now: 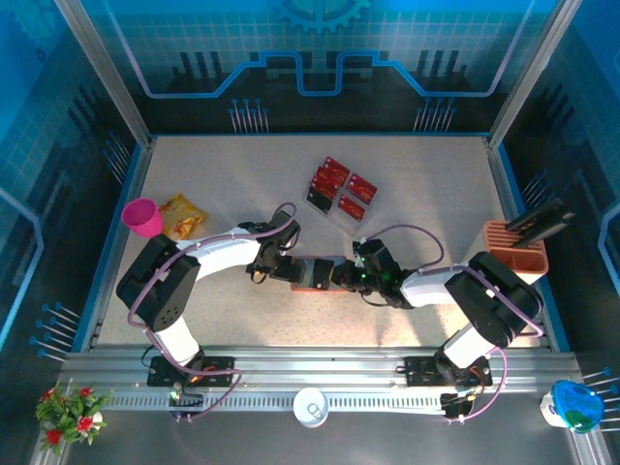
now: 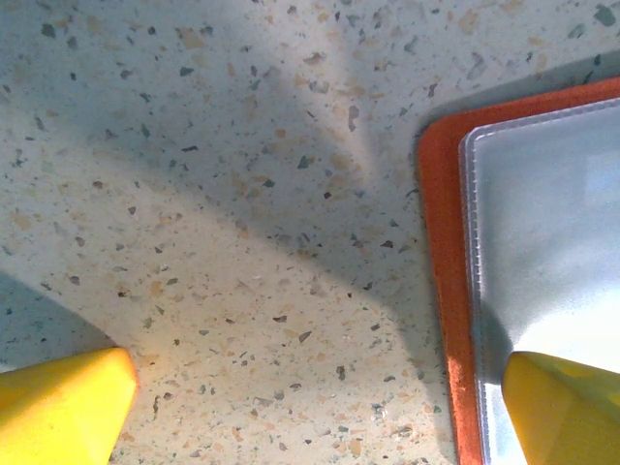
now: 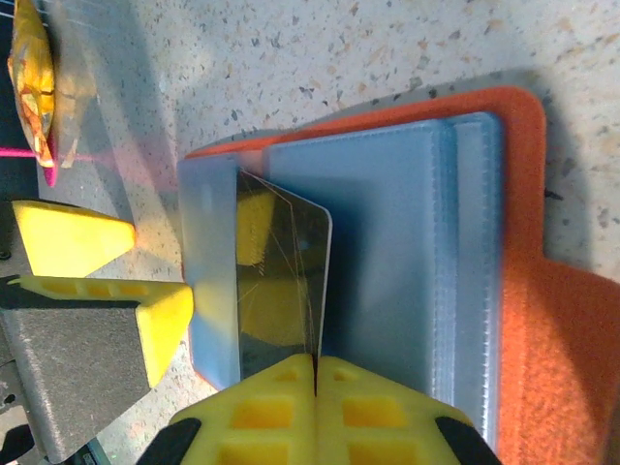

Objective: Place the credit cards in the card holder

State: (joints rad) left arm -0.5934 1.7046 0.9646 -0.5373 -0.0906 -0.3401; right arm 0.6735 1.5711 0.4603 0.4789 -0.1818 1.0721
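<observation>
The card holder (image 1: pixel 312 274) lies open mid-table, orange-red with blue-grey plastic pockets (image 3: pixel 387 242). My right gripper (image 3: pixel 315 373) is shut on one credit card (image 3: pixel 281 271). The card stands on edge over the pockets and its glossy face mirrors the yellow fingers. My left gripper (image 2: pixel 310 407) is open at the holder's left end (image 2: pixel 441 242). One yellow fingertip (image 2: pixel 567 407) rests on the plastic pocket, the other (image 2: pixel 58 407) is over bare table. From above, the left gripper (image 1: pixel 283 268) and right gripper (image 1: pixel 345 274) flank the holder. Several red credit cards (image 1: pixel 339 189) lie behind.
A pink cup (image 1: pixel 142 216) and a yellow snack bag (image 1: pixel 182 215) sit at the left. An orange slotted rack (image 1: pixel 516 247) with a dark item in it stands at the right edge. Blue walls enclose the speckled table (image 1: pixel 242 174).
</observation>
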